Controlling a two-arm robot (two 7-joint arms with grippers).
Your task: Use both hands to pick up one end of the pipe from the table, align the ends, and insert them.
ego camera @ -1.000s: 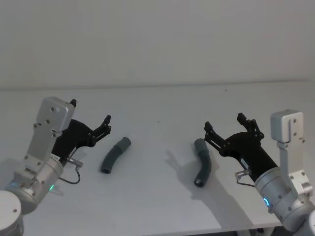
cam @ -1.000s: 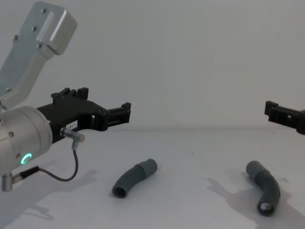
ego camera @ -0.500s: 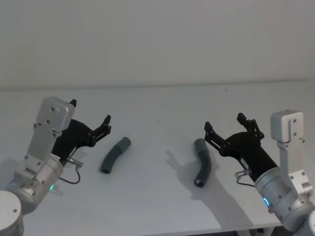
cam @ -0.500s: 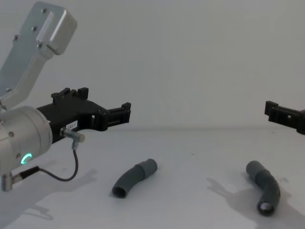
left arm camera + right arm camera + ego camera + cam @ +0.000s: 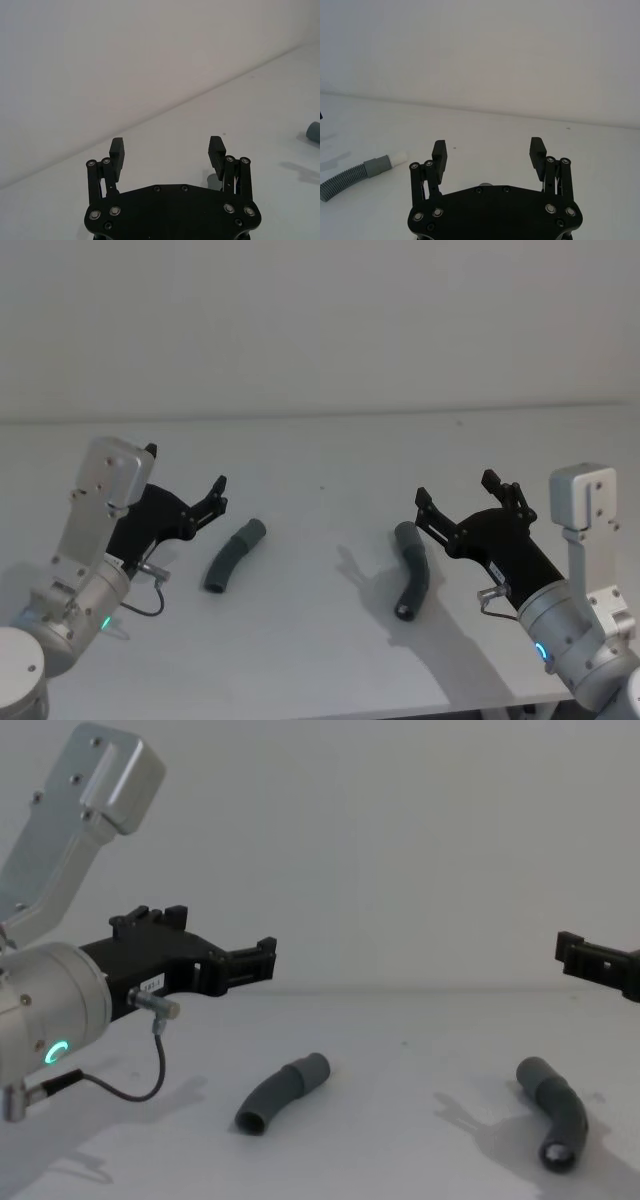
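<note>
Evidently barely begun. Found the worktop (image 5: 330,450) carrying both pieces flat and well apart. Found the left end effector (image 5: 185,468) spread wide near the left pipe piece (image 5: 233,556), and the right end effector (image 5: 456,488) spread wide beside the right pipe piece (image 5: 411,578). Left to do: grasping, lifting, aligning the ends (image 5: 255,529), inserting.

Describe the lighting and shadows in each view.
Head view: soft, even light; a faint shadow, apparently from the right gripper, lies on the table left of the right hose piece. Chest view: under the left gripper, a diffuse shadow spreads over the table at lower left; no glare. Wrist views: flat light, table and wall barely separated.
</note>
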